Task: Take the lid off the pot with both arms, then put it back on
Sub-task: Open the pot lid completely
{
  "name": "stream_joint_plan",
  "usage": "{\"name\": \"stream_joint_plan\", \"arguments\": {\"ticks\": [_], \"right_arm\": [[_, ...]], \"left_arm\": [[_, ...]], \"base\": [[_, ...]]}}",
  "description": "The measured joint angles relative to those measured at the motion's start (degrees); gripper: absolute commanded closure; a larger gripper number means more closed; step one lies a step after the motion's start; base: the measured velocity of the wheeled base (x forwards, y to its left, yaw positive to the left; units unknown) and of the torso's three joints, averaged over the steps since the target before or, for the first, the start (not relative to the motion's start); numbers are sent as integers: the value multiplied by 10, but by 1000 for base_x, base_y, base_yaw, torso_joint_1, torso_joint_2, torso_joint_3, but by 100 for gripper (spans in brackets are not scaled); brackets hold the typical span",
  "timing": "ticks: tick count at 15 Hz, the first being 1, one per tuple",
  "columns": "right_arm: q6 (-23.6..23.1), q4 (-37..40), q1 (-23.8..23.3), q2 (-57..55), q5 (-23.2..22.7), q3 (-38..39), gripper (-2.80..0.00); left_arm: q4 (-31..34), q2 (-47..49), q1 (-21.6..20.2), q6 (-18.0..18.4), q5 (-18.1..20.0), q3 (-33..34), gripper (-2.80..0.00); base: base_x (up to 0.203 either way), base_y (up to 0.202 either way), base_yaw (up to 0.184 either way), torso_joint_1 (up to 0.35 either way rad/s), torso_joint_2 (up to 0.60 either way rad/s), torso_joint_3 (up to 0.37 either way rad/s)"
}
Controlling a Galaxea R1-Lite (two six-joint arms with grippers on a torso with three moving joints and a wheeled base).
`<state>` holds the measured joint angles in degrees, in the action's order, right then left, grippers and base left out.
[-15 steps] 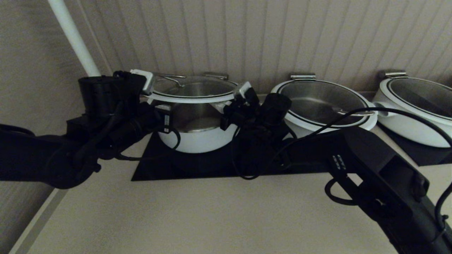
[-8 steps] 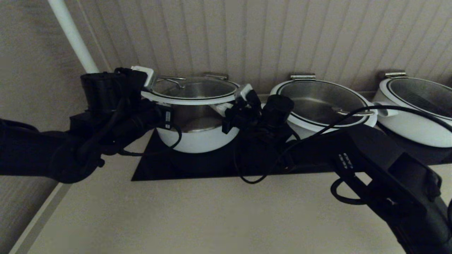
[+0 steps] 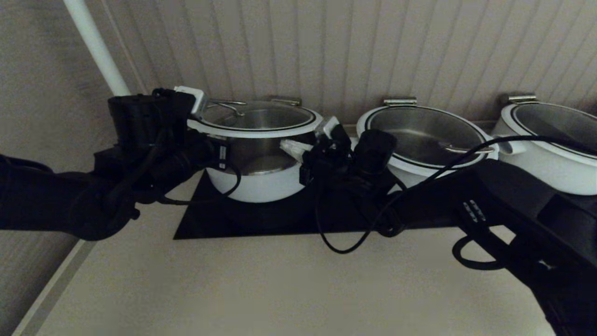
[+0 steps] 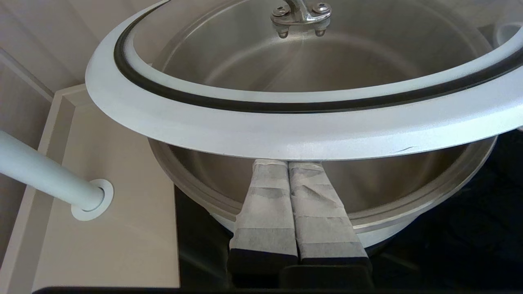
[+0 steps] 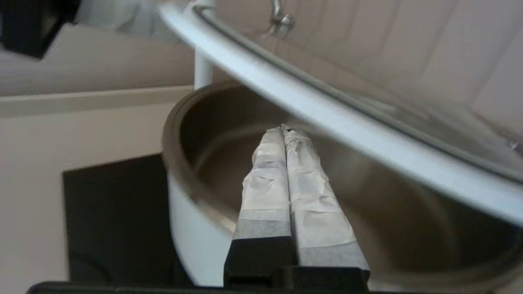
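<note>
The lid (image 3: 254, 122), glass with a broad white ring, hangs raised above the white pot (image 3: 256, 179), which stands on a black mat. My left gripper (image 3: 204, 138) is shut, and its fingertips (image 4: 286, 163) sit under the lid's (image 4: 286, 130) left edge and bear it. My right gripper (image 3: 291, 145) is shut. Its fingers (image 5: 286, 171) reach under the lid's (image 5: 327, 118) right edge, over the pot's steel mouth (image 5: 196, 163). I cannot tell whether they touch the ring. The lid's bar handle (image 3: 226, 106) is on the far left side.
Two wider white pots with glass lids (image 3: 422, 135) (image 3: 550, 140) stand to the right. The black mat (image 3: 261, 219) lies under the pot. A white pipe (image 3: 93, 46) rises at the back left. The panelled wall is close behind, and the beige counter (image 3: 280, 289) spreads in front.
My right arm has moved right and down, so its shut fingers now show below the lid's right edge. The lid has stayed about where it was. The left arm has risen a little.
</note>
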<state>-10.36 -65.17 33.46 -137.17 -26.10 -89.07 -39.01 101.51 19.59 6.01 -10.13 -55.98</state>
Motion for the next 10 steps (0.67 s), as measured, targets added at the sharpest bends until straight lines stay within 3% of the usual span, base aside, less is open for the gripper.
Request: {"name": "stream_joint_plan", "arguments": {"ticks": [4, 10], "right_arm": [[0, -15, 0, 34, -1, 70, 0], [0, -14, 0, 64, -1, 105, 0]], "left_arm": [[0, 0, 0, 0, 0, 0, 0], [0, 0, 0, 1, 0, 0, 0]], "base": [[0, 0, 0, 0, 0, 0], [0, 0, 0, 0, 0, 0]]}}
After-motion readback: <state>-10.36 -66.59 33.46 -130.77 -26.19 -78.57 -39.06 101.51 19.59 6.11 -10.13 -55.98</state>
